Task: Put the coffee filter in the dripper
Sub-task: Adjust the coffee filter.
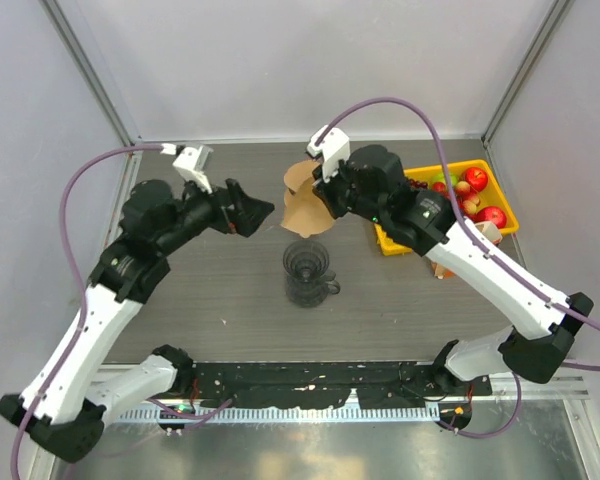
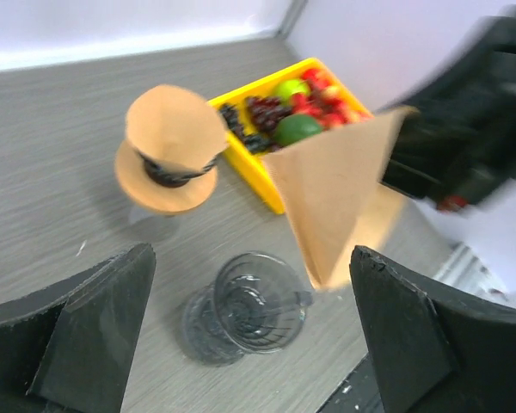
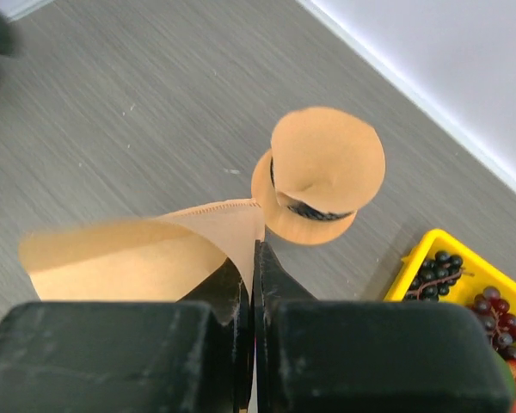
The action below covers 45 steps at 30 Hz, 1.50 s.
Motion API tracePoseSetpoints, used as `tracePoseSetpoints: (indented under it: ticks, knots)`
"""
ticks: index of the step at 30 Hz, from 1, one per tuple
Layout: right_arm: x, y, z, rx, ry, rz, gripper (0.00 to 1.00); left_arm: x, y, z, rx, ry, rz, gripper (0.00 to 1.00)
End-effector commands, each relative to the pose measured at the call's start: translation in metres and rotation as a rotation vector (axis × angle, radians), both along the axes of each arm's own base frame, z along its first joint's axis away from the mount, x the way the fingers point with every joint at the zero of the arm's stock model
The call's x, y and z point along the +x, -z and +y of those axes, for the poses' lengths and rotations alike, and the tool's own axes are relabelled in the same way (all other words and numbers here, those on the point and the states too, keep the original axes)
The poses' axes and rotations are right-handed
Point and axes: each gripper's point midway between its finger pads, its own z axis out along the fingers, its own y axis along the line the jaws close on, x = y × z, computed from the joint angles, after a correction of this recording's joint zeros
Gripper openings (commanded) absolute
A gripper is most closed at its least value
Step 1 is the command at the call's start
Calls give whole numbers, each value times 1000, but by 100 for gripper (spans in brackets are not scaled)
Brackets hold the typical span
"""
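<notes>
The brown paper coffee filter (image 1: 305,212) hangs in the air just above and behind the dripper (image 1: 308,272), a clear glass cone standing on the table. My right gripper (image 1: 325,200) is shut on the filter's seam edge (image 3: 249,228), and the filter's body (image 3: 129,258) spreads out to the left. My left gripper (image 1: 265,215) stands wide open just left of the filter and touches nothing. In the left wrist view the dripper (image 2: 254,305) shows between the two spread fingers (image 2: 95,327), with the filter's tip (image 2: 335,198) hanging above its right rim.
A tan hat-shaped wooden piece (image 1: 298,180) stands on the table behind the filter, and it also shows in the wrist views (image 2: 172,146) (image 3: 322,176). A yellow bin (image 1: 485,205) of toy fruit sits at the right. Grey walls close in the table at the back and sides.
</notes>
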Motion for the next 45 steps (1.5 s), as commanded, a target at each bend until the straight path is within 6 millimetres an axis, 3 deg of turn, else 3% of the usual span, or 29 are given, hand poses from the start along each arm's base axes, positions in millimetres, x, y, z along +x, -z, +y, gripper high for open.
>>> tracePoseSetpoints:
  ticks: [1,3,6,11,16,20,24,26,29,32,33,37,45]
  knots:
    - [-19,12,-10,-8,-146,163,5,-67,-49,-6,-137,304,-159,100]
    - [-26,20,-6,-41,-218,212,5,-69,-47,2,-140,276,-147,99]
    - [-53,28,4,-82,-384,318,5,-62,-36,15,-143,216,-85,100]
    - [-81,61,11,-168,-514,445,8,-49,-21,26,-155,140,-22,100]
    - [-80,85,12,-260,-546,482,11,-39,-6,32,-180,87,50,100]
    - [-73,90,20,-276,-568,489,8,-37,9,36,-155,67,86,100]
    - [-64,77,25,-206,-513,500,5,-46,21,36,-145,90,108,95]
    - [-48,58,25,-108,-413,492,5,-53,27,34,-140,115,103,95]
    - [-7,21,22,35,-189,371,5,-51,39,33,-161,99,136,96]
    - [11,-9,19,173,-51,301,5,-42,29,23,-196,105,120,97]
    - [15,-11,16,184,-15,292,5,-36,19,21,-206,99,98,96]
    - [16,-20,16,204,43,261,5,-22,1,10,-192,83,45,92]
    - [9,-22,13,173,113,177,5,-7,0,-9,-226,59,93,85]
